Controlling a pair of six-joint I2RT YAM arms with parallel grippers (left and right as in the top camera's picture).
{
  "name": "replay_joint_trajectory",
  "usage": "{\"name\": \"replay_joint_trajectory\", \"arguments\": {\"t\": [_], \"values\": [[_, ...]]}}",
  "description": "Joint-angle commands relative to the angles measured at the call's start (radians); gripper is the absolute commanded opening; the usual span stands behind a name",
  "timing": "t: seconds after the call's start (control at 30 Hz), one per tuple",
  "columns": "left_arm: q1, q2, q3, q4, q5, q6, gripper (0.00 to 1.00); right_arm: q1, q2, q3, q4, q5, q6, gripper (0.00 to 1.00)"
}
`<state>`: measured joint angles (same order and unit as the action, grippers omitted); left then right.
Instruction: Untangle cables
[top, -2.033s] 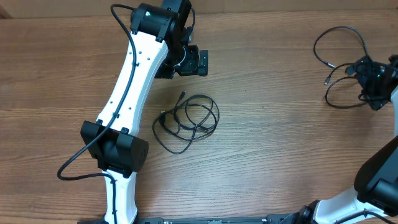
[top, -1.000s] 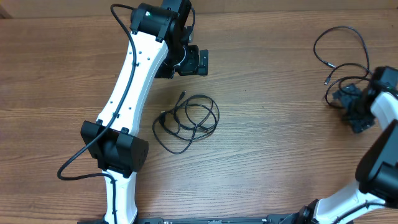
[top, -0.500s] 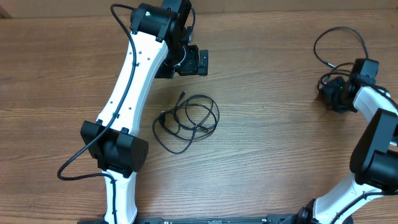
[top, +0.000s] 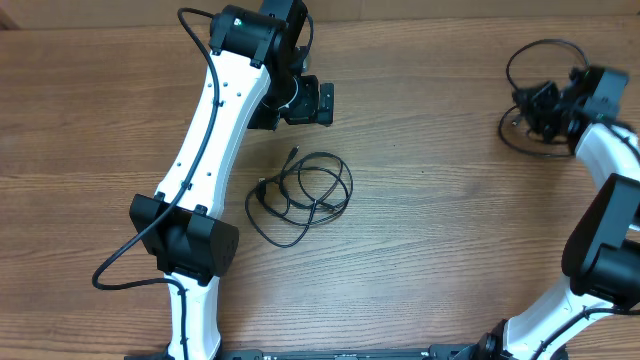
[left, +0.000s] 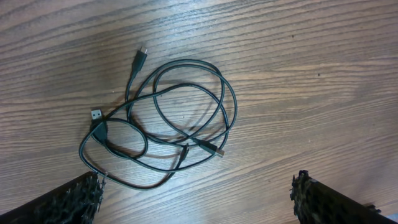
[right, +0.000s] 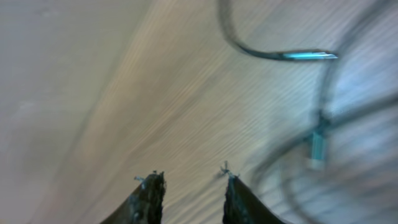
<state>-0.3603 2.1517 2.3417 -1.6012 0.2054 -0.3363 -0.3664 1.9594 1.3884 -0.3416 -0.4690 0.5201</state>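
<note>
The view is much blurred. At the bottom centre, the two black fingertips (right: 149, 198) of the gripper (right: 189, 190) stand with a narrow gap, and only the wooden table (right: 93, 93) shows between them. On the right side black cables (right: 249, 48) curve, with two pale plugs (right: 308, 55).

Wooden table (top: 440, 260): one.

Robot arms: two, left arm (top: 215, 120) and right arm (top: 612, 180).

Grippers: two, left gripper (top: 312, 102) and right gripper (top: 540, 108). Each wrist view shows two fingers: left fingers (left: 78, 200), right fingers (right: 149, 194).

Cable groups on the table: two, lying well apart.
- Central cable bundle (top: 300, 197): one. How many cords are in it cannot be told where the strands cross. Three plug ends are plain in the left wrist view; a fourth is doubtful.
- Right-hand cable (top: 530, 60): one set of loops by the right gripper. Two pale plug ends show in the right wrist view, both blurred.
</note>
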Motion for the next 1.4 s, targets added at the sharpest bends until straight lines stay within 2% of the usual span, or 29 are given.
{"name": "replay_joint_trajectory", "arguments": {"t": [0.0, 0.03, 0.1, 0.27, 0.5, 0.8, 0.93, 1.07, 1.13, 1.2, 1.33, 1.37], "values": [[-0.001, 0.003, -0.007, -0.003, -0.006, 0.019, 1.0, 0.001, 0.003, 0.129, -0.094, -0.09, -0.081, 0.4], [-0.001, 0.003, -0.007, -0.004, -0.006, 0.019, 1.0, 0.001, 0.002, 0.161, -0.144, -0.078, -0.117, 0.52], [-0.001, 0.003, -0.007, -0.006, -0.006, 0.019, 1.0, 0.001, -0.005, 0.231, -0.258, -0.033, -0.185, 0.69], [-0.001, 0.003, -0.007, -0.006, -0.006, 0.019, 1.0, -0.001, -0.025, 0.335, -0.46, 0.223, -0.215, 0.94], [-0.001, 0.003, -0.007, -0.006, -0.006, 0.019, 1.0, 0.004, 0.014, 0.328, -0.527, 0.285, -0.214, 0.95], [-0.001, 0.003, -0.007, -0.012, -0.006, 0.019, 1.0, 0.046, 0.177, 0.314, -0.508, 0.286, -0.215, 0.93], [-0.001, 0.003, -0.007, -0.01, -0.006, 0.019, 1.0, 0.064, 0.222, 0.314, -0.485, 0.285, -0.215, 0.83], [-0.001, 0.003, -0.007, -0.01, -0.006, 0.019, 1.0, 0.092, 0.243, 0.314, -0.449, 0.283, -0.215, 0.79], [-0.001, 0.003, -0.007, -0.01, -0.006, 0.019, 1.0, 0.103, 0.249, 0.314, -0.429, 0.285, -0.214, 0.61], [-0.001, 0.003, -0.007, -0.01, -0.006, 0.019, 1.0, 0.111, 0.249, 0.314, -0.408, 0.284, -0.206, 0.31], [-0.001, 0.003, -0.007, -0.011, -0.007, 0.019, 1.0, 0.116, 0.248, 0.336, -0.369, 0.262, -0.163, 0.05], [-0.001, 0.003, -0.007, -0.011, -0.007, 0.019, 1.0, 0.116, 0.248, 0.351, -0.36, 0.237, -0.148, 0.04]]}}
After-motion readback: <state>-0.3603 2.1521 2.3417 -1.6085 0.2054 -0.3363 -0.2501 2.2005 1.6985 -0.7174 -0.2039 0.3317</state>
